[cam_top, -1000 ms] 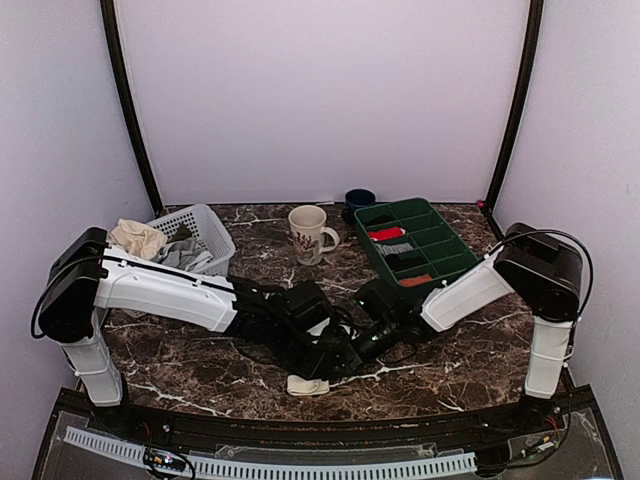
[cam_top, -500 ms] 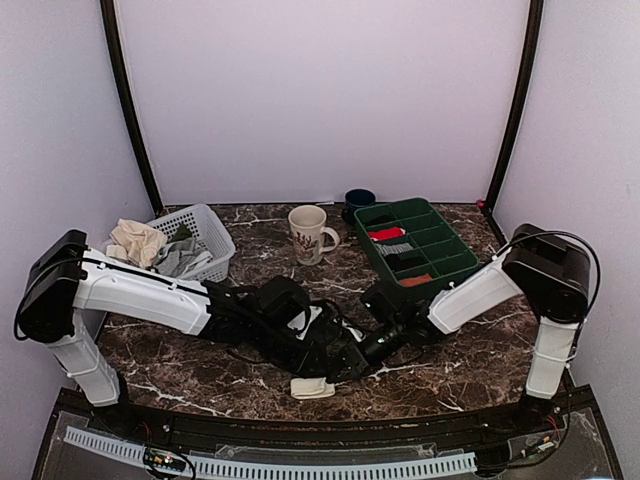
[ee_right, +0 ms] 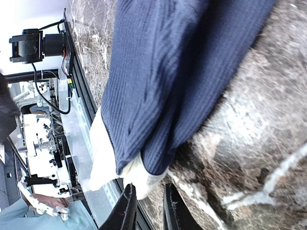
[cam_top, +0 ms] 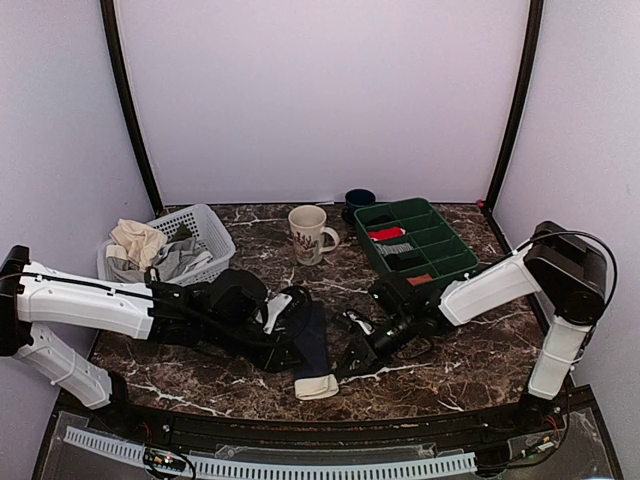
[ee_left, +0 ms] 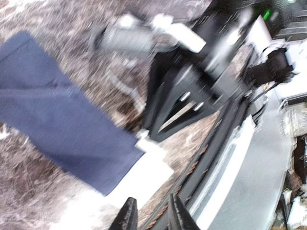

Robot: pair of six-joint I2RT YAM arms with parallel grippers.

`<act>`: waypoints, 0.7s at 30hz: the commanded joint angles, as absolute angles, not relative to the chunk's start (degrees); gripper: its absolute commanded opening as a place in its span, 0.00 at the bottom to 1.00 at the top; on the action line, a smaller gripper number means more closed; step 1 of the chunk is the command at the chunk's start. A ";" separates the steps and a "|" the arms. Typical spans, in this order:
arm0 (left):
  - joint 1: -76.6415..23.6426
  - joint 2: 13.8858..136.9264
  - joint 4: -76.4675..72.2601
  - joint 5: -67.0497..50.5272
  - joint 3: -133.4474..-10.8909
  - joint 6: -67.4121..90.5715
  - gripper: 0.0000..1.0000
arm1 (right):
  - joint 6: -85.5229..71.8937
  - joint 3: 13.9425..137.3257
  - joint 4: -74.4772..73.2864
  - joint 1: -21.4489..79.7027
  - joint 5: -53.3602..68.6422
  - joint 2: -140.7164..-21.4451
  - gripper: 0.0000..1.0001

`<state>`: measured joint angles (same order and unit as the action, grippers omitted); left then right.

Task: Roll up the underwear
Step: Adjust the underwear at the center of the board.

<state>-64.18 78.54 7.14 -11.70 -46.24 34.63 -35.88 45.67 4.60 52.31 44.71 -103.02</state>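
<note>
The underwear (cam_top: 312, 338) lies on the marble table as a narrow folded navy strip, with its cream waistband (cam_top: 315, 386) at the near end. My left gripper (cam_top: 288, 352) is just left of it, slightly open and empty. In the left wrist view (ee_left: 149, 218) the waistband (ee_left: 139, 177) lies just ahead of the tips, with the navy cloth (ee_left: 62, 124) beyond. My right gripper (cam_top: 342, 366) is just right of the strip, low, slightly open and empty. In the right wrist view (ee_right: 147, 211) the navy cloth (ee_right: 182, 72) and the waistband (ee_right: 103, 158) lie just beyond the tips.
A cream mug (cam_top: 310, 233) stands at the back centre, with a dark blue cup (cam_top: 359, 199) behind it. A green divided tray (cam_top: 440, 262) with small rolled bundles is at the back right. A white basket (cam_top: 212, 222) of clothes is at the back left. The table's front rail (cam_top: 300, 420) is close to the waistband.
Both grippers were bunched together over the cloth. The left arm has drawn back to the left and the right a little to the right. The navy strip now lies uncovered between them.
</note>
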 commanded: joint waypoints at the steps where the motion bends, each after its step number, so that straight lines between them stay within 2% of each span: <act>1: -64.07 79.20 12.15 -10.86 -44.46 31.38 0.17 | -35.68 45.90 2.01 51.60 44.25 -102.24 0.20; 9: -64.07 87.07 16.12 -6.87 -46.21 32.81 0.00 | -35.68 49.81 2.76 52.58 44.25 -108.01 0.20; 10: -64.07 87.87 16.54 -6.91 -46.47 32.74 0.00 | -35.68 50.06 2.86 52.68 39.22 -108.59 0.40; 11: -64.07 88.77 17.01 -7.33 -46.88 32.60 0.00 | -35.68 50.14 3.23 52.84 44.39 -108.97 0.23; 12: -64.19 89.59 17.31 -8.02 -47.41 32.50 0.00 | -32.73 50.22 3.64 52.96 45.17 -109.36 0.20; 21: -64.95 89.81 15.48 -9.98 -50.69 30.21 0.00 | -36.10 51.17 4.87 54.31 45.55 -110.48 0.19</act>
<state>-64.62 90.59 15.25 -9.06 -48.38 31.81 -35.70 50.30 4.27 53.47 45.69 -109.30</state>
